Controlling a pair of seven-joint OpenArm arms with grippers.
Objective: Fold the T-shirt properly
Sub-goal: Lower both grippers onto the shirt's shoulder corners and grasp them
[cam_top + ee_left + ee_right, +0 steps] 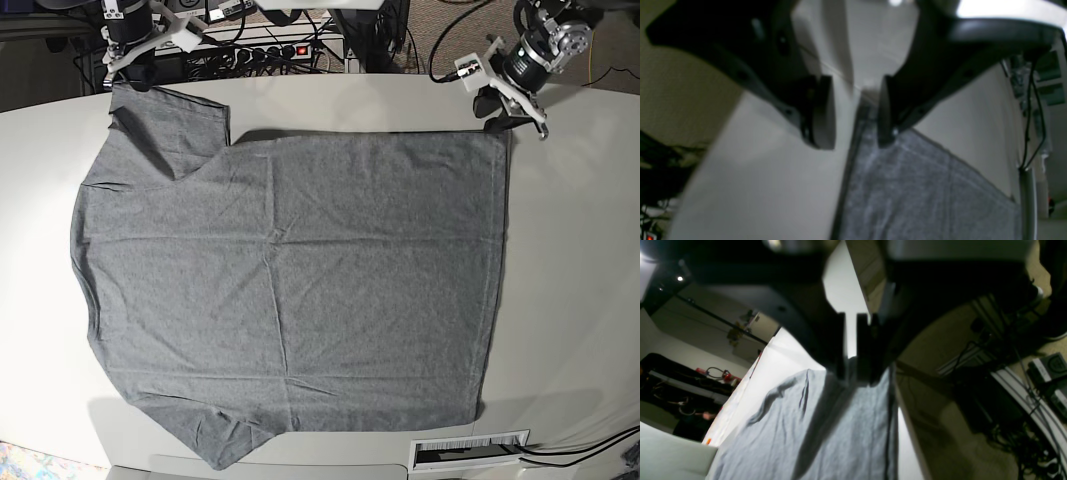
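While the T-shirt (290, 290) lies spread flat, we enter:
Location: across the white table (580, 300), collar side toward the base view's left, hem along its right, one sleeve at the far left corner, the other at the near edge.
Left gripper (856, 113): jaws plainly apart, nothing between them; it hangs well above the far hem corner.
Right gripper (851, 373): above the far sleeve's edge, jaws a narrow slit; cloth shows by the tips, but we cannot tell whether it is pinched.
Handling: we judge it a soft, light, limp knit; it will drape, drag and wrinkle.
Hold: we would pinch the edges, at hem corner and sleeve or shoulder, both arms together.
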